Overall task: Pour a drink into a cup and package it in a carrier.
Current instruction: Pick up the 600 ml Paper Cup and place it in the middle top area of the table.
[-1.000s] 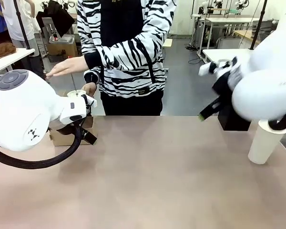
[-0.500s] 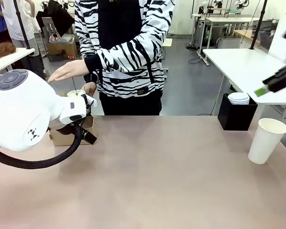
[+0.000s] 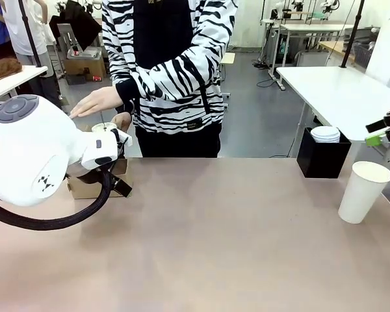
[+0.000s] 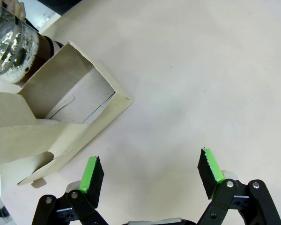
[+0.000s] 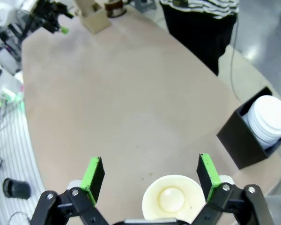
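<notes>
Cup seemingly empty beneath wide, empty right jaws, left jaws equally wide beside carrier

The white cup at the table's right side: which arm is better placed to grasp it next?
The right. The right gripper is open and hangs above the empty cup. The left gripper is open beside the carrier, at the table's left.

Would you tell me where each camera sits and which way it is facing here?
Front view: robot's side, facing across the table at the person; left arm at left.
Left wrist view: looking down past the open left gripper at the carrier.
Right wrist view: high up, looking down past the open right gripper into the cup.
Shared: all three show the carrier.
</notes>
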